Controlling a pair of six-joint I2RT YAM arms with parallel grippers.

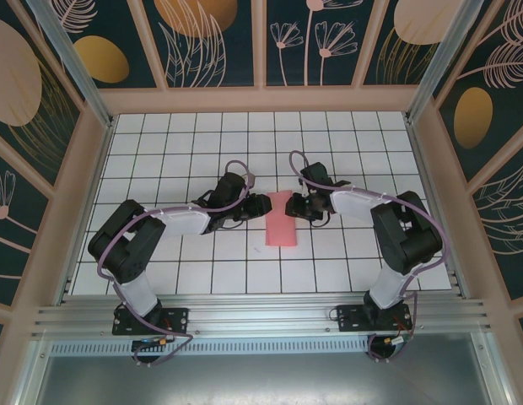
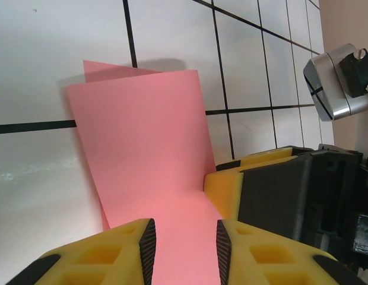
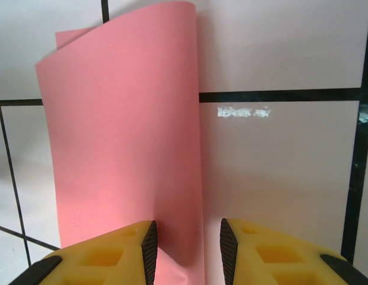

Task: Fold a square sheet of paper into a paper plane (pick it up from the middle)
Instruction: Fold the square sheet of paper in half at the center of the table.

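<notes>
The square sheet of paper [image 1: 283,221] lies folded in half on the gridded table, a salmon-pink strip about one tile wide. Both grippers meet at its far end. My left gripper [image 1: 261,205] comes in from the left, and in the left wrist view it [image 2: 185,228] stands open low over the paper [image 2: 142,136], with a gap between its pads. My right gripper [image 1: 293,203] comes in from the right. It [image 3: 189,231] is open and straddles the long edge of the paper [image 3: 119,136], whose top layer bulges up and curls at the far end.
A yellow finger of the right gripper [image 2: 227,190] rests on the paper just right of my left jaws, with the right wrist's silver camera housing [image 2: 335,83] behind it. White gridded table [image 1: 202,152] spreads all around, bounded by wooden-framed walls [image 1: 261,97].
</notes>
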